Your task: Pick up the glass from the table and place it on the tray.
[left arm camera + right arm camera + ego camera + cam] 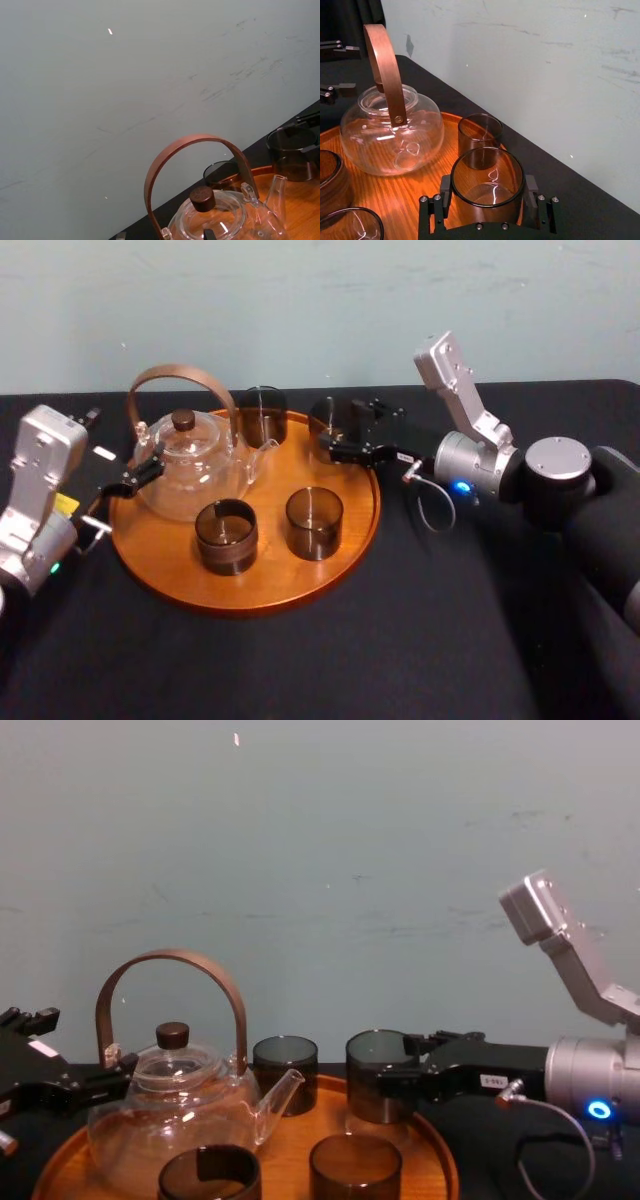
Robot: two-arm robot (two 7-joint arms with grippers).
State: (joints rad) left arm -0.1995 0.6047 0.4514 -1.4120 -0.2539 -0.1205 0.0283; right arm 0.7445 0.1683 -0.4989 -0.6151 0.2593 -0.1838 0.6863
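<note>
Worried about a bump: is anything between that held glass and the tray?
Nothing visible. The right gripper holds the glass at the tray's far right rim, bare wood beneath; another glass stands apart. The left gripper sits beside the teapot.

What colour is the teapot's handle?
The teapot's handle is reddish-brown, clearest in the left wrist view.

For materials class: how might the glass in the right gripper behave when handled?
Probably rigid yet breakable: the glass in the right gripper looks thin. Smooth, likely slippery. Squat, so unlikely to tip. The left gripper sits beside the teapot.
</note>
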